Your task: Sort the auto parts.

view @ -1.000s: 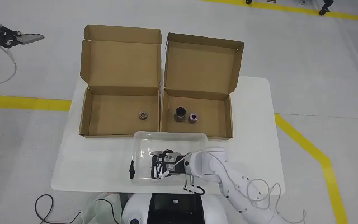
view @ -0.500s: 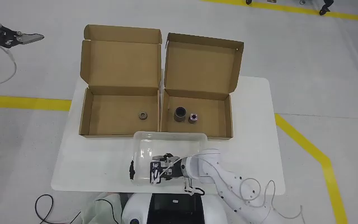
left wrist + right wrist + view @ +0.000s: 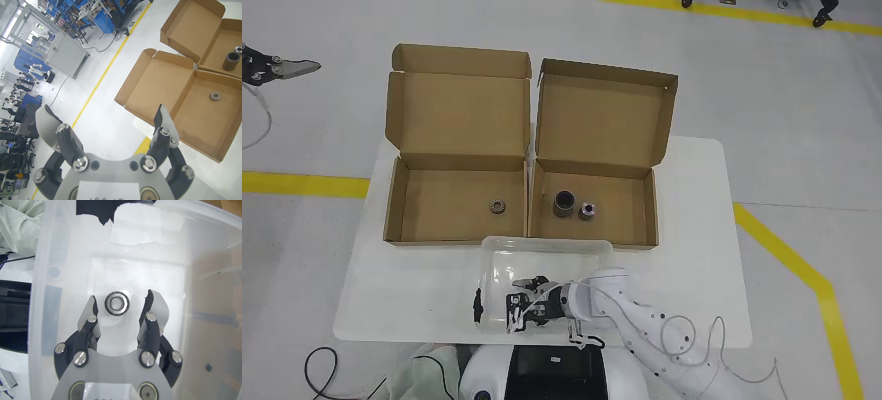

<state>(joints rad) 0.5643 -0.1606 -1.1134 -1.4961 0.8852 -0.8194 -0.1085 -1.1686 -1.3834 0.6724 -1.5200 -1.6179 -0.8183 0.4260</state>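
— Bench (image 3: 692, 200) first: what sits on it?
— Two open cardboard boxes side by side along the far part, and a clear plastic bin (image 3: 542, 238) just in front of them, nearest the robot.
— And the hands?
— The right hand (image 3: 121, 295) is down inside the bin with its fingers spread and nothing pinched. The left hand (image 3: 103, 108) hangs off to the left of the bench, above the floor, also spread and empty.
— What has been sorted so far?
— The right box (image 3: 627, 205) holds a dark sleeve (image 3: 564, 203) with a small bushing (image 3: 588, 209) just beside it. The left box (image 3: 442, 205) holds one sorted bearing (image 3: 498, 206) on its floor.
— So what's in hand now?
— A loose bearing (image 3: 117, 303) lies flat on the bin floor, between the right hand's fingertips but nearer one of them, and I see no contact. I'd call this the grasp step, with the lift not yet begun.
— What does the next move call for?
— Probably pressing the fingers together squarely on the outer ring. It's round and smooth, so an off-centre squeeze could flick it aside. After that comes a lift clear of the bin wall. Since it looks like the one in the left box, I'd guess it belongs there.
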